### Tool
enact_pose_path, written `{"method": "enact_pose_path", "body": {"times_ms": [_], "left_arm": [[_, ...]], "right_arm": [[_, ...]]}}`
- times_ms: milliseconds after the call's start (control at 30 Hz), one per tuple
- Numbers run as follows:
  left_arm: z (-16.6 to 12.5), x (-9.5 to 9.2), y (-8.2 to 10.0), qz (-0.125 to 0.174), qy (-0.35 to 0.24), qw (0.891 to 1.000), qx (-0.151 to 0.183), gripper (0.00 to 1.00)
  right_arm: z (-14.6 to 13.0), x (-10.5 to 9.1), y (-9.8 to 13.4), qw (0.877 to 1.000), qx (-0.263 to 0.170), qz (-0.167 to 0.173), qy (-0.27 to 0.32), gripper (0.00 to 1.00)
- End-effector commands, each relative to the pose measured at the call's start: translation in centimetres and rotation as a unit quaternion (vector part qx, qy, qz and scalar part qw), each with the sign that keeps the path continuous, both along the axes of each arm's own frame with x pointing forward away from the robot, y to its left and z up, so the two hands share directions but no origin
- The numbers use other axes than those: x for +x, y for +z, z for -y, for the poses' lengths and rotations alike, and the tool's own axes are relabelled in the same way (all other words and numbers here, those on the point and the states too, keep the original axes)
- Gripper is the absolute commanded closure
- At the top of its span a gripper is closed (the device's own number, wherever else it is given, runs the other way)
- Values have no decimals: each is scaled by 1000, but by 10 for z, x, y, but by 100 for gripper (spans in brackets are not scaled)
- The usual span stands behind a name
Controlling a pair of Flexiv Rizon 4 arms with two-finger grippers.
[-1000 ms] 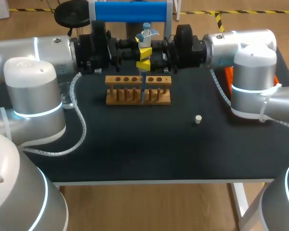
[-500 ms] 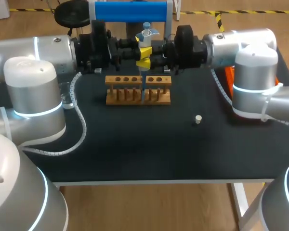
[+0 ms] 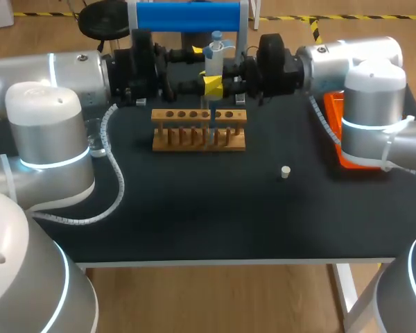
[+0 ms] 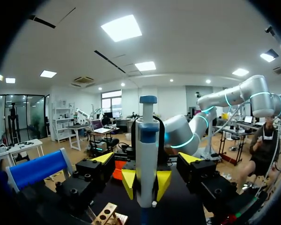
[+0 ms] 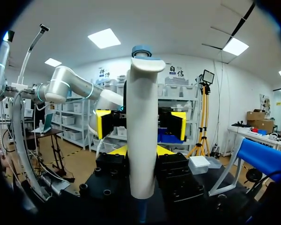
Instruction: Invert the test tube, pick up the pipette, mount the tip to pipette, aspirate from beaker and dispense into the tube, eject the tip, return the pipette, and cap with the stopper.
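While the right fingers (image 3: pixel 211 84) clamp the upright pipette (image 3: pixel 213 55) from both sides above the wooden rack (image 3: pixel 198 132) on the tabletop (image 3: pixel 194 208), the left fingers (image 4: pixel 103 158) stand wide apart, holding nothing.

Head view: bright and even, lit from overhead. Soft white glare along the silver shells of the left arm (image 3: pixel 45 73) and the right arm (image 3: pixel 353 59), with pale glowing rings at the joints. Shadows barely readable on the matte black table (image 3: pixel 194 215); strong contrast against the pale stopper (image 3: pixel 285 172) and the wooden rack (image 3: pixel 199 130).

Wrist views: lit by rectangular ceiling panels (image 4: pixel 122 28), blown out to plain white. Smooth sheen down the white body of the pipette (image 5: pixel 141 131). Noticeably darker low down, near table level.
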State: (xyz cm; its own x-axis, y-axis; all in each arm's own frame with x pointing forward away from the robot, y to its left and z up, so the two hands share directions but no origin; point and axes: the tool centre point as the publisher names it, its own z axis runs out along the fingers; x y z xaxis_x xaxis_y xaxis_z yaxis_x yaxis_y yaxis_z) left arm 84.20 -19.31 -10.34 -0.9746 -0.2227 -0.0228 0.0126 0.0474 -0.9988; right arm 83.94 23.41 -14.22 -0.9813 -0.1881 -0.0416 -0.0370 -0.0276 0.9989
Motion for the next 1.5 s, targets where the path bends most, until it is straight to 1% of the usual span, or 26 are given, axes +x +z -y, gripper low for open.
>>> {"method": "enact_pose_path", "body": {"times_ms": [33, 333, 667, 967, 1133, 1367, 1500], "left_arm": [[1, 0, -1, 1, 1, 1000, -1, 0], [1, 0, -1, 1, 1, 1000, -1, 0], [1, 0, -1, 1, 1, 1000, -1, 0], [1, 0, -1, 1, 1, 1000, -1, 0], [1, 0, -1, 1, 1, 1000, -1, 0], [1, 0, -1, 1, 1, 1000, -1, 0], [1, 0, -1, 1, 1, 1000, -1, 0]], "right_arm": [[17, 4, 0, 1000, -2, 2, 7, 100], [50, 15, 0, 1000, -6, 9, 13, 100], [90, 30, 3, 1000, 1, 11, 12, 100], [133, 49, 4, 1000, 2, 10, -10, 100], [156, 57, 8, 1000, 1, 15, -25, 100], [184, 63, 13, 999, 0, 21, -49, 100], [200, 65, 13, 998, 0, 18, -66, 100]]}}
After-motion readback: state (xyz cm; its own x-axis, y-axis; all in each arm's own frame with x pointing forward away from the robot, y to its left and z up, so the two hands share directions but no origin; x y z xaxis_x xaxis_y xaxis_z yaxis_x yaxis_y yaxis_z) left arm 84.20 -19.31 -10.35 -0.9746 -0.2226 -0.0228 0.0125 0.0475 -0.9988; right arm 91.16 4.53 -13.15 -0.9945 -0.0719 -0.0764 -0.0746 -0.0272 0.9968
